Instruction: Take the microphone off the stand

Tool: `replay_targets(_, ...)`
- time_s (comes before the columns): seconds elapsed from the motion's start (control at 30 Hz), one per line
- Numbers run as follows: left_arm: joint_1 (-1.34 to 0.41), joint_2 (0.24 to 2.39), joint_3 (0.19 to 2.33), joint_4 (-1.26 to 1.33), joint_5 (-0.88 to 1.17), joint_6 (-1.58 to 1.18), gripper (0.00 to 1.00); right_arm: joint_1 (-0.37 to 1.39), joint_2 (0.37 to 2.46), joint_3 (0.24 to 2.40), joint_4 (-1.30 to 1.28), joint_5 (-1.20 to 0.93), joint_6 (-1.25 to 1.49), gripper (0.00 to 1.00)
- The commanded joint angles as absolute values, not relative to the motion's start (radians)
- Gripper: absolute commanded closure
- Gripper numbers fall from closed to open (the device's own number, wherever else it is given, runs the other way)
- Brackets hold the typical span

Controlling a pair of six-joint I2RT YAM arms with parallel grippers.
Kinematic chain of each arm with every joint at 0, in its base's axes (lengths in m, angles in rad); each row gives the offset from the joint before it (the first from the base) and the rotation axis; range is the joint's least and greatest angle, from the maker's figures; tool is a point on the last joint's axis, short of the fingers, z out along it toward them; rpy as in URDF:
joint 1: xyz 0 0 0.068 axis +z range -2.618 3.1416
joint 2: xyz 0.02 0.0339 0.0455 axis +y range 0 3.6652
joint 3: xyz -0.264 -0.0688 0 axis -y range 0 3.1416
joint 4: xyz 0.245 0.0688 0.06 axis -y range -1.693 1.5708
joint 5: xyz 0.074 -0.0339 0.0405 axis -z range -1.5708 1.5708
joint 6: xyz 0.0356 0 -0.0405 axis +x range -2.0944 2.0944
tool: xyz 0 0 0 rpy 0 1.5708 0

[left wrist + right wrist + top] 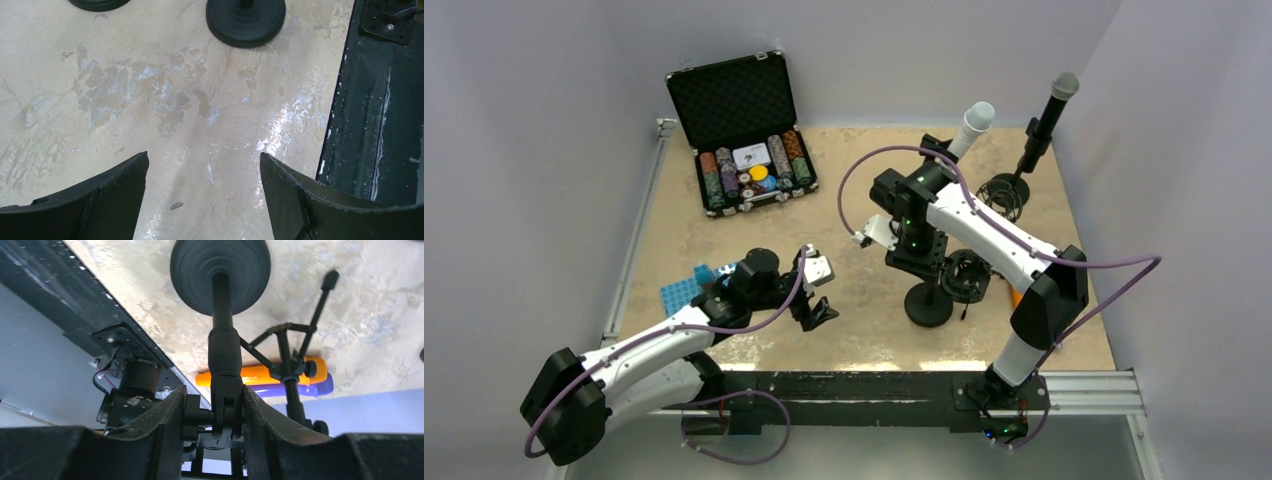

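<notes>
A black stand with a round base stands mid-table. My right gripper is above it. In the right wrist view the right gripper is shut on the stand's swivel joint at the top of the pole, with the base beyond it. A white microphone rises behind the right arm, its lower end hidden. A black microphone sits in a second stand at the back right. My left gripper is open and empty over bare table.
An open case of poker chips stands at the back left. A blue rack lies by the left arm. A shock-mount stand and an orange and a purple tube lie near the right arm's base. A black rail edges the front.
</notes>
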State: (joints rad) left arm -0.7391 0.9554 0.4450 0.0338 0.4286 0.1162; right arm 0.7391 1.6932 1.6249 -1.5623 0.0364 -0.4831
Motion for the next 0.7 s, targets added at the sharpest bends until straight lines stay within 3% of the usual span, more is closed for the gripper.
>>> replay_targets(0.0,-0.729,0.938,0.508,0.004,0.403,0.146,0.14,0.684,1.677,1.680,-1.610,0.148,-0.479,1.00)
replay_targets(0.27,-0.729,0.937,0.531,-0.043,0.409,0.166,0.14,0.647,1.697,1.740,-1.551,0.166,-0.496,0.99)
replay_targets(0.67,-0.726,0.932,0.536,-0.054,0.417,0.171,0.14,0.622,1.714,1.766,-1.554,0.153,-0.495,0.52)
